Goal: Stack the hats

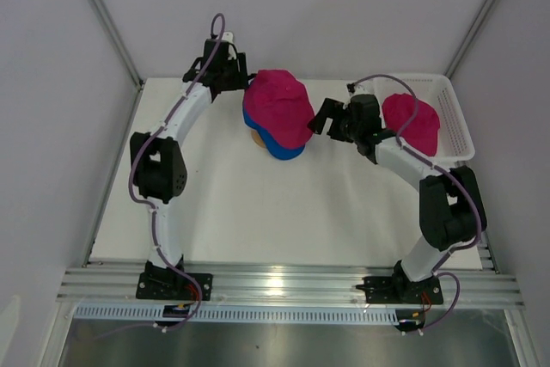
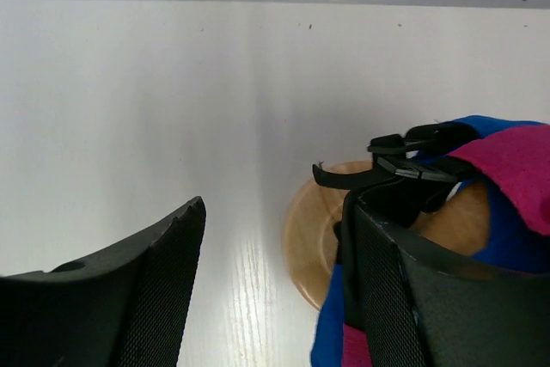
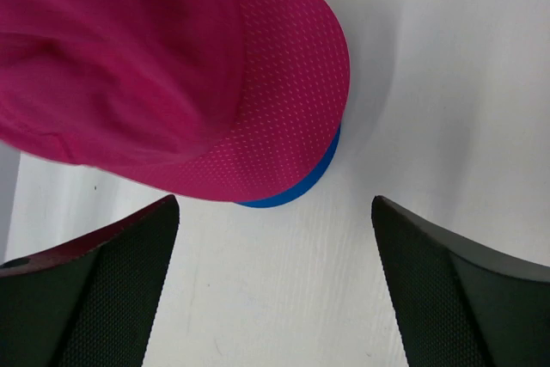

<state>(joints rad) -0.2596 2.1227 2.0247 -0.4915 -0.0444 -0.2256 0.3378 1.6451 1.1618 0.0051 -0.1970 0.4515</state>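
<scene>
White table (image 1: 223, 212): blue hat (image 1: 284, 150) under magenta hat (image 1: 279, 107), shaped over wooden stand (image 1: 256, 137), 12 o'clock. Spare hat (image 1: 412, 122) lay unstacked in basket (image 1: 455, 118), 2 o'clock. Left gripper (image 1: 239, 77) and right gripper (image 1: 320, 118) flanked the stack, jaws apart, empty.

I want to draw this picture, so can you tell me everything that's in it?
top pink hat: one, magenta-pink, on the blue hat, back middle of the table
blue hat: one, royal blue, under that pink hat, over the wooden stand
other pink hat: one, magenta-pink, inside the basket
wooden stand: one, tan, beneath the two stacked hats
basket: one, white mesh, back right corner
table: one, white
left gripper: one, black, open, at the stack's back-left edge
right gripper: one, black, open, right of the stack
</scene>
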